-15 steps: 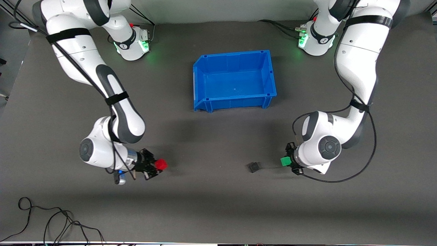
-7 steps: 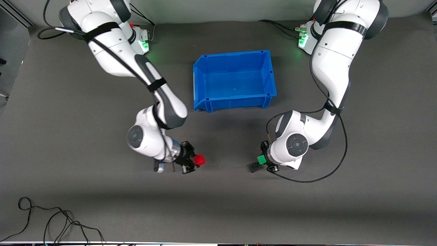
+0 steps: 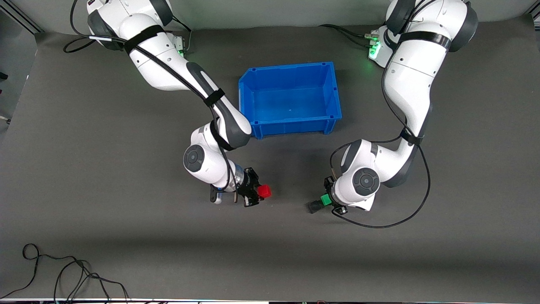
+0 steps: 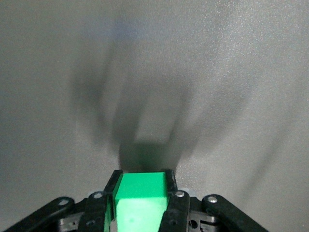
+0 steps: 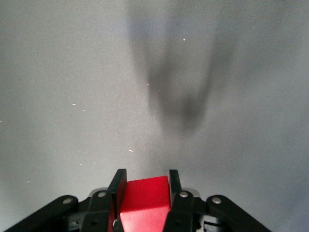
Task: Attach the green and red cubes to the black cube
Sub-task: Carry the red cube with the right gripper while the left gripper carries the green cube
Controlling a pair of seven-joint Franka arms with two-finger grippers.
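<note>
Table: I see a dark grey mat (image 3: 84, 147) that covers the whole work surface; the shadows of both arms lie on it.
Room: a paler grey wall strip (image 3: 253, 12) runs along the top edge of the front view.
Blue bin (image 3: 291, 126): it stands on the mat between the two bases, farther from the front camera than all three cubes.
Cable: a loose black cable (image 3: 63, 274) lies on the mat at the edge nearest the front camera, toward the right arm's end.
Right gripper (image 3: 258, 193): I see it over bare mat, its fingers pinching the red cube (image 3: 264, 191); the right wrist view shows the red cube (image 5: 145, 203) clamped between both fingers.
Left gripper (image 3: 331, 198): its fingers pinch the green cube (image 3: 324, 199), also seen in the left wrist view (image 4: 140, 203).
Black cube (image 3: 314, 206): it lies on the mat just beside the green cube; I cannot tell if they touch. The red cube is well apart from it, toward the right arm's end.
</note>
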